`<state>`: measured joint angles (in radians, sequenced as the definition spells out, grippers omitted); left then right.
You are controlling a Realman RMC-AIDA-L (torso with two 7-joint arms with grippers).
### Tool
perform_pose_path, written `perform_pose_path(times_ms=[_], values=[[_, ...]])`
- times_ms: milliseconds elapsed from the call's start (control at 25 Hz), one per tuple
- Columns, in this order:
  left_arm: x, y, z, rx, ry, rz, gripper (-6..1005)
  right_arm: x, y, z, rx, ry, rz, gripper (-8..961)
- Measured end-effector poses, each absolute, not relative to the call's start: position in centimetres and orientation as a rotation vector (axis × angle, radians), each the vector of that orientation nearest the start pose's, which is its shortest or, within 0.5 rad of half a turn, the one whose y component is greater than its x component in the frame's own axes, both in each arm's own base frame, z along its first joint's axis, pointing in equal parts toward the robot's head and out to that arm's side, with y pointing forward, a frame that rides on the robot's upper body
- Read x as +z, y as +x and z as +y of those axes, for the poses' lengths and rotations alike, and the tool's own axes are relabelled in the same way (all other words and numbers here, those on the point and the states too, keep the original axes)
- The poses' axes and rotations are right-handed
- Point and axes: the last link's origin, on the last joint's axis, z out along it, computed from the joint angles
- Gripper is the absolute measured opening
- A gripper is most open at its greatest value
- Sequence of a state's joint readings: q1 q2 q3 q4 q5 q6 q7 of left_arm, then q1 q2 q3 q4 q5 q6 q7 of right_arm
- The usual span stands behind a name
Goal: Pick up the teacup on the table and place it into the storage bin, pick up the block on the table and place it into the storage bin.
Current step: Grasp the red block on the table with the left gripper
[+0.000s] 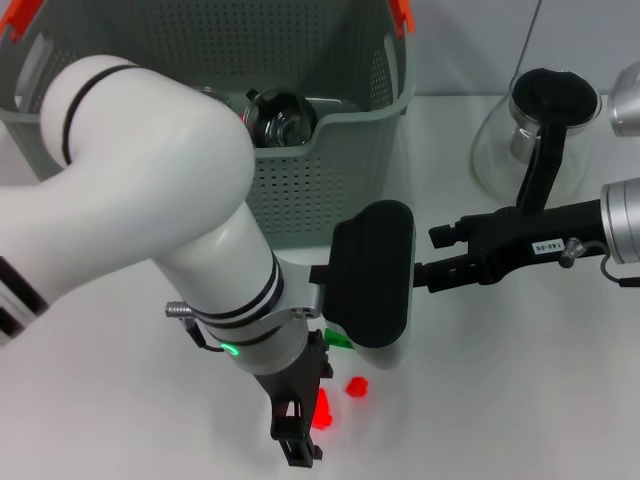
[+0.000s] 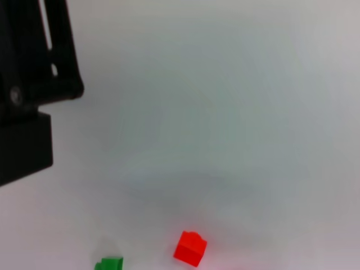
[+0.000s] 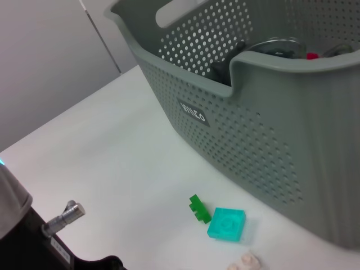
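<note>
Beside left tool (image 1: 300, 425), red block (image 1: 355, 386).

The left arm (image 1: 150, 190) sweeps in from the left edge of the table, a thick white limb with black rings, bending down at the wrist where a green light glows. Its black left gripper (image 1: 297, 440) points down at the near edge of the table, close above the surface; how its fingers are set can't be made out. The right arm (image 1: 620, 220) reaches in from the right edge, held level, its black right gripper (image 1: 440, 255) aimed toward the table's middle, fingers wide open.
</note>
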<state>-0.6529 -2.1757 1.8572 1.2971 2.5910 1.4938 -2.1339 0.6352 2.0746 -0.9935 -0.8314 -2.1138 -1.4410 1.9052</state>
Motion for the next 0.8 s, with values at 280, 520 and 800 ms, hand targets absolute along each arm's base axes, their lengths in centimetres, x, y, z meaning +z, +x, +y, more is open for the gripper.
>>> perform_pose_path(times_ms=[280, 520, 800], values=[[-11.3, -13.7, 30.2, 0.887, -3.006, 0.153, 805, -1.6, 21.6, 36.4, 0.312, -2.836, 0.899, 928], [-11.9, -14.0, 30.2, 0.922, -3.005, 0.168, 694, -1.7, 21.8, 36.4, 0.310, -2.833, 0.912, 927], [-12.1, -14.0, 30.1, 0.931, -3.003, 0.196, 662, -1.7, 21.9, 36.3, 0.309, -2.830, 0.914, 927]])
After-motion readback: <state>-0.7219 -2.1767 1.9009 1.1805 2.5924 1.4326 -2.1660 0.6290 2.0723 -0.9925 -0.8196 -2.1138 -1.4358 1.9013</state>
